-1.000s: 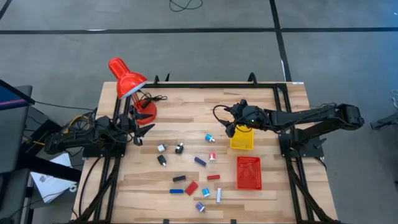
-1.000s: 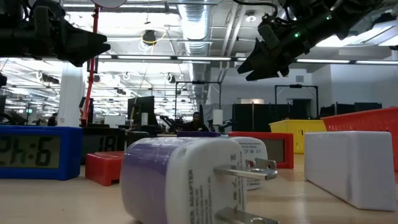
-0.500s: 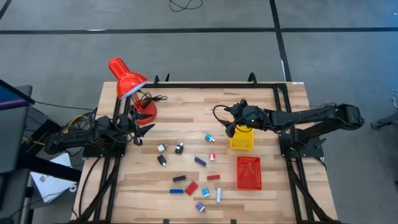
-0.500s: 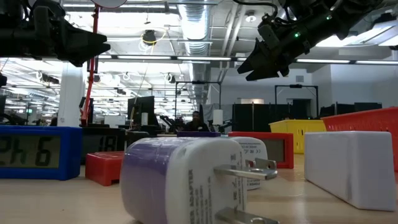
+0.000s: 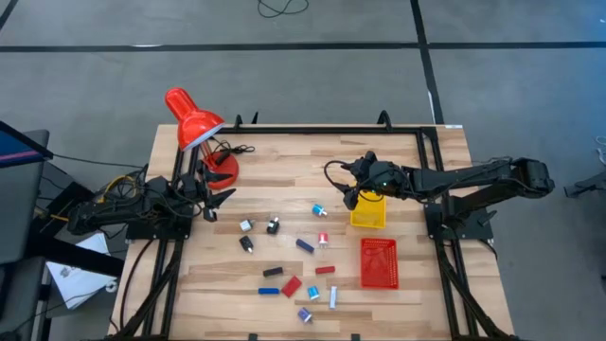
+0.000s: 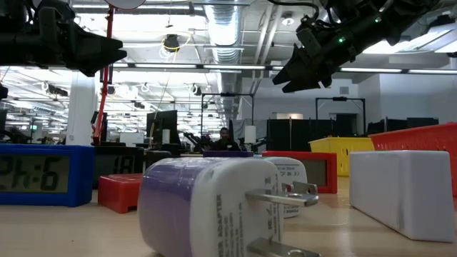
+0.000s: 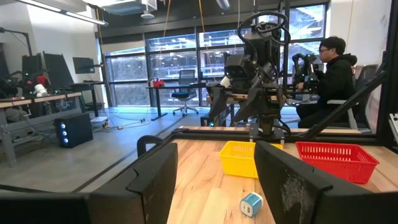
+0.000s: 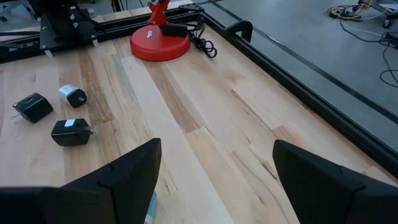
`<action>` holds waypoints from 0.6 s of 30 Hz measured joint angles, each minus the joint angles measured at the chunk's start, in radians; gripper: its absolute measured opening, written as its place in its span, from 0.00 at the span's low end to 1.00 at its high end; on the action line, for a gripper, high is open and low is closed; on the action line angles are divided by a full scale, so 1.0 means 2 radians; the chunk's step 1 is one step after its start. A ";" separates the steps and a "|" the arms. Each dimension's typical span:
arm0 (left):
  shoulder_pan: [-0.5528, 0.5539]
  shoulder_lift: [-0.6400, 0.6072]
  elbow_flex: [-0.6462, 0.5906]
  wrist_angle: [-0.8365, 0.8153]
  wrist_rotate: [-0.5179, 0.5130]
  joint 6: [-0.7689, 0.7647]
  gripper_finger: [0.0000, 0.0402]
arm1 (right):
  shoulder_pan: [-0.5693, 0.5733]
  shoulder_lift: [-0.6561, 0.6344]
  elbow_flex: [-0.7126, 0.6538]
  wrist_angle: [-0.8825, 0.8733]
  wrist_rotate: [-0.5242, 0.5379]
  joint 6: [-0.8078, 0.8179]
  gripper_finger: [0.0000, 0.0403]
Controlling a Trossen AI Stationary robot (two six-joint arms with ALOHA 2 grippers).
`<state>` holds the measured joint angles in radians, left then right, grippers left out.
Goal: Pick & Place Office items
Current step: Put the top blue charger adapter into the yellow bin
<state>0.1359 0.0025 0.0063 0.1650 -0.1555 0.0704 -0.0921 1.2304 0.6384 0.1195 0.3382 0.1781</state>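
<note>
The office items lie scattered on the wooden table, from a white piece [image 5: 245, 225] and a black adapter [image 5: 274, 225] to blue bars [image 5: 304, 245], red blocks [image 5: 291, 285] and a purple-white plug [image 6: 214, 207]. My left gripper [image 5: 216, 199] hovers open near the lamp base, touching nothing; its wrist view shows a light-blue piece [image 7: 252, 203] ahead. My right gripper [image 5: 352, 194] hangs open in the air at the yellow tray's left edge. Its wrist view shows two black adapters [image 8: 32, 107] [image 8: 73, 132] resting flat on the wood.
A red desk lamp [image 5: 194, 123] stands at the far left, its base [image 8: 160, 43] trailing a cord. The yellow tray [image 5: 367, 210] and the red mesh basket [image 5: 379, 262] sit right of centre. A person [image 7: 336, 74] sits beyond the table.
</note>
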 joint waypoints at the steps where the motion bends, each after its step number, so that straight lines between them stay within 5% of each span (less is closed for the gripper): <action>1: 0.000 0.000 0.000 0.000 0.000 0.000 0.52 | 0.000 0.000 0.000 0.000 0.000 0.002 0.75; 18: 0.000 0.000 0.000 0.000 0.000 0.000 0.52 | 0.008 0.004 0.000 0.018 -0.041 -0.009 0.75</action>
<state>0.1360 0.0025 0.0059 0.1650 -0.1555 0.0704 -0.0770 1.2392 0.6384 0.1563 0.2562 0.1596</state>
